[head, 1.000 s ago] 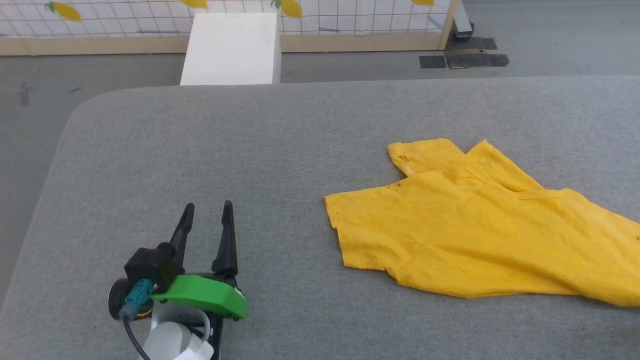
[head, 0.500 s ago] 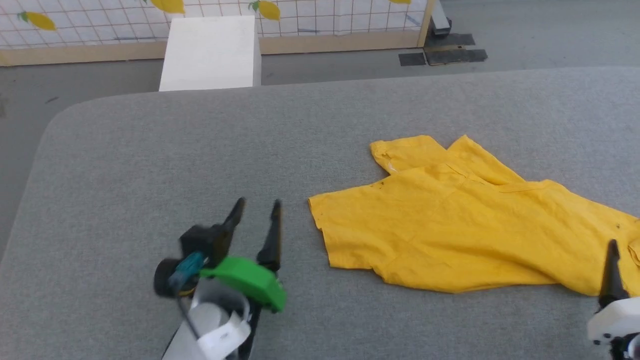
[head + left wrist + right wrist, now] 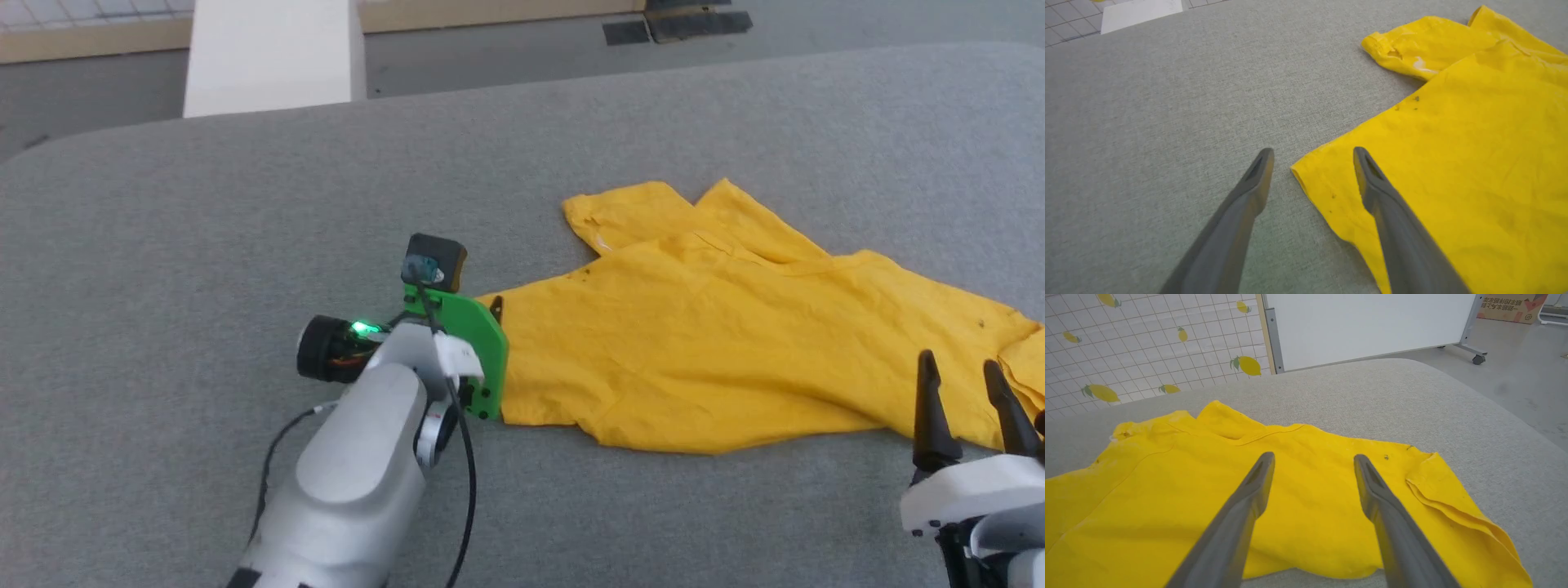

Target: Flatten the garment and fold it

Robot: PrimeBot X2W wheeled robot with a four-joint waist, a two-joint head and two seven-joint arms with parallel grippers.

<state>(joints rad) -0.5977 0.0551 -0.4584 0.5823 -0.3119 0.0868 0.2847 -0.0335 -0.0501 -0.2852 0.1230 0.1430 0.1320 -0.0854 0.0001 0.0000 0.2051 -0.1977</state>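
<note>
The garment (image 3: pixel 735 343), a mustard-yellow T-shirt, lies rumpled and plain side up on the right half of the grey table (image 3: pixel 204 212). Its sleeve (image 3: pixel 1421 45) is bunched at the far side. My left gripper (image 3: pixel 1312 153) is open just above the garment's (image 3: pixel 1474 143) far-left corner, one finger over the cloth and the other over bare table. In the head view its fingers are mostly hidden under the green wrist mount (image 3: pixel 465 343). At the garment's (image 3: pixel 1167 490) near-right edge my right gripper (image 3: pixel 958 361) is open, and both its fingers (image 3: pixel 1257 486) hover over the cloth, holding nothing.
A white box (image 3: pixel 269 57) stands on the floor past the table's far edge. The right wrist view shows a lemon-print screen (image 3: pixel 1147 343) and a white board on wheels (image 3: pixel 1363 326) behind the table. The table's rounded right end (image 3: pixel 1515 428) is close to the garment.
The camera has tilted down. My left gripper has moved right and forward to the garment's corner. The right gripper has come into view at the lower right, fingers apart.
</note>
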